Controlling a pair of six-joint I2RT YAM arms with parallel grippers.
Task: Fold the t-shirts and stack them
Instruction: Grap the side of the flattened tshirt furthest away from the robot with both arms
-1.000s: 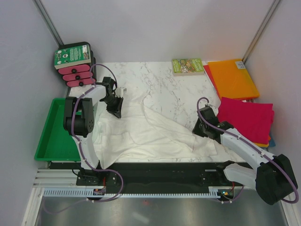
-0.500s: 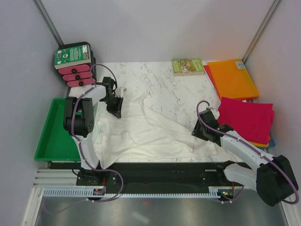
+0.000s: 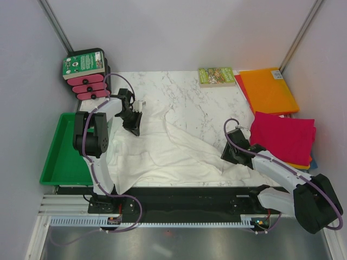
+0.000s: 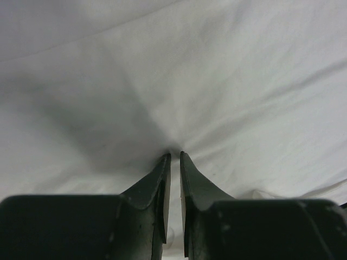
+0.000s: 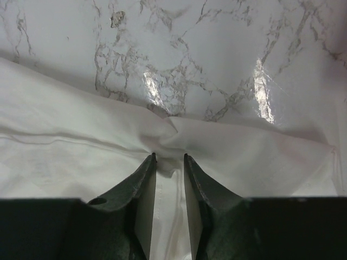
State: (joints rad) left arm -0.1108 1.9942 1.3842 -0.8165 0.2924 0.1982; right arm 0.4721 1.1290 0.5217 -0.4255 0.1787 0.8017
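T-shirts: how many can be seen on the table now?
2: white t-shirt spread at the front, magenta t-shirt folded at the right. Others may lie underneath.

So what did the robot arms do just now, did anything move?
The right gripper slid a little toward the near edge of the table, jaws parting over the white t-shirt. The left gripper stayed put, clamped on the shirt. The magenta t-shirt and orange folder didn't move.

Marble-patterned table [image 3: 190,95] and its load
White t-shirt [image 3: 162,154] spreads between both arms; green-covered book [image 3: 216,76], orange [image 3: 268,89] folder and magenta [image 3: 284,135] folded shirt lie beyond the right arm.
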